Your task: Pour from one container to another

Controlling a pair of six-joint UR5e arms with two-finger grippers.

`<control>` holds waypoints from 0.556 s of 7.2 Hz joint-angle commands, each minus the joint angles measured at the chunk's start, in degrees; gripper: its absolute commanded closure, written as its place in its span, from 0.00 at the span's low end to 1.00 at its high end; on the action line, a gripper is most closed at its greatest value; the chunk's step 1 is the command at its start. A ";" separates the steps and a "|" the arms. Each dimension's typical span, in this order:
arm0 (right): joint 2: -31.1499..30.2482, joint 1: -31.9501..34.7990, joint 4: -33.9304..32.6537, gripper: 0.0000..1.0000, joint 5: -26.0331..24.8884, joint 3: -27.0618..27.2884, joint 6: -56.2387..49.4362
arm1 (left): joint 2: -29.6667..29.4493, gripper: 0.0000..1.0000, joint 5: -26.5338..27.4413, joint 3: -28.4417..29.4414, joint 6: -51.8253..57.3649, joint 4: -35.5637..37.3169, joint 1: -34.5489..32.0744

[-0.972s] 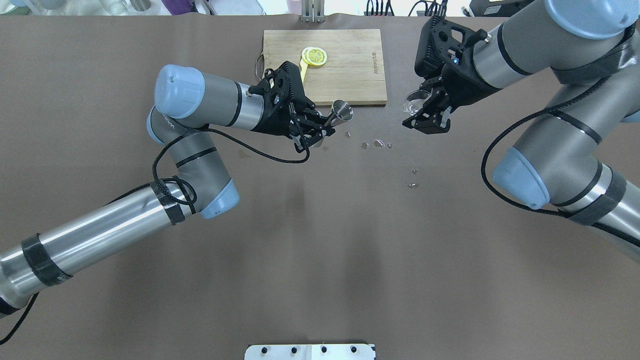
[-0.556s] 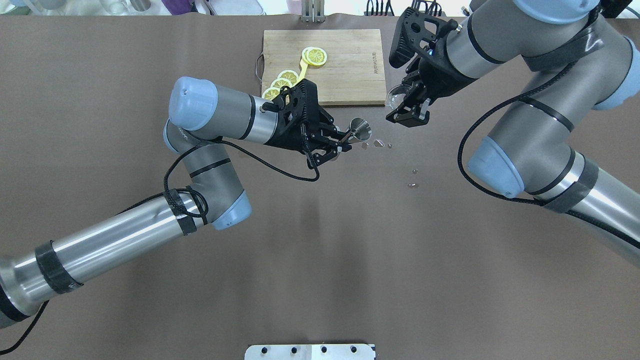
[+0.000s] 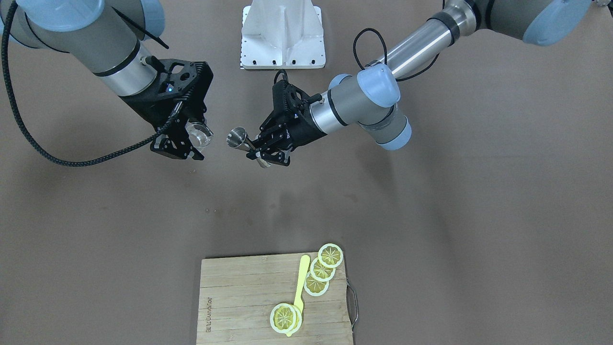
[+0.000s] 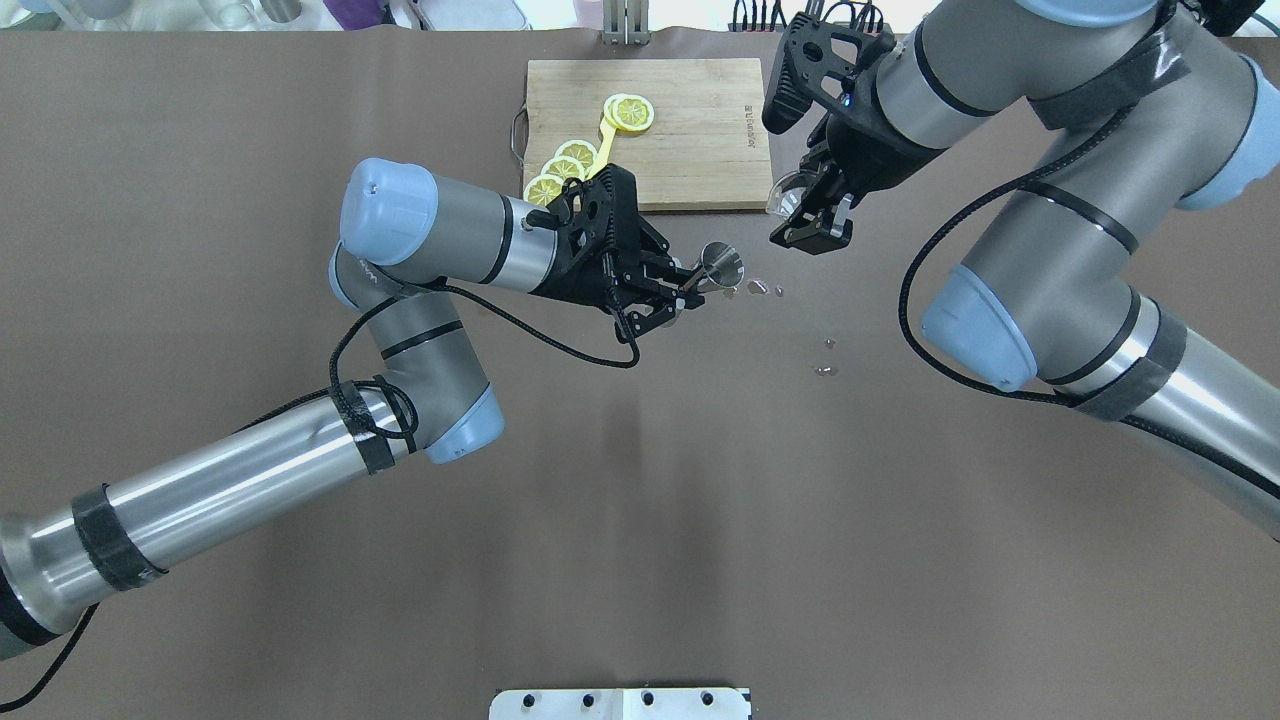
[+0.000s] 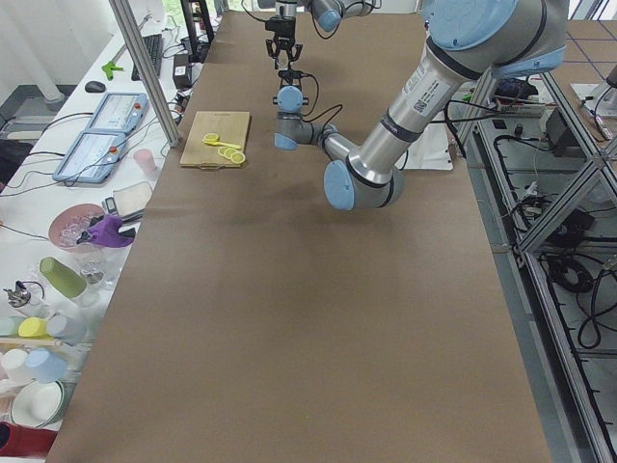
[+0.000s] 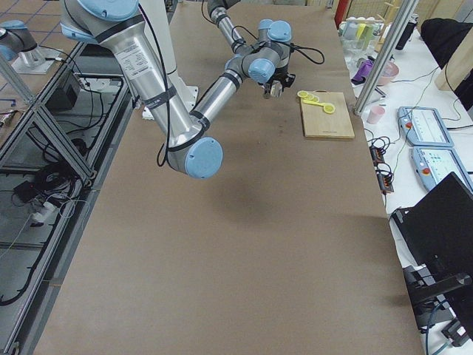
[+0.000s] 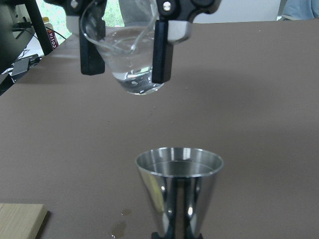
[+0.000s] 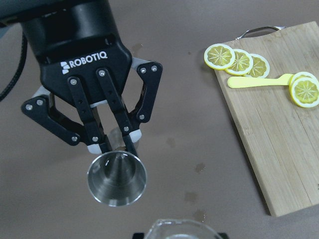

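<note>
Tabletop point(image 7: 259, 99) brown; glass point(image 7: 127, 52) rim cropped (right pincer point(image 7: 127, 74)).

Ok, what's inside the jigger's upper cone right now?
The right wrist view looks into the jigger: bare steel walls narrowing to the waist, no pool visible. A thin film could not be told. The lower cone is covered by the upper one and the left gripper's fingers.

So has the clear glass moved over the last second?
Yes. The clear glass, held in the right end effector, has shifted leftward in the overhead view, closing on the cutting board's near right corner.
</note>
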 commanded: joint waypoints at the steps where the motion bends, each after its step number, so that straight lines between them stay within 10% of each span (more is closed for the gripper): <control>1: 0.53 -1.32 -1.61 1.00 -0.33 0.18 -0.52 | 0.07 1.00 0.07 0.00 -0.07 -0.04 0.00; 4: 0.88 -2.47 -2.48 1.00 -0.34 0.18 -0.52 | 0.16 1.00 0.07 0.18 0.02 -0.04 0.00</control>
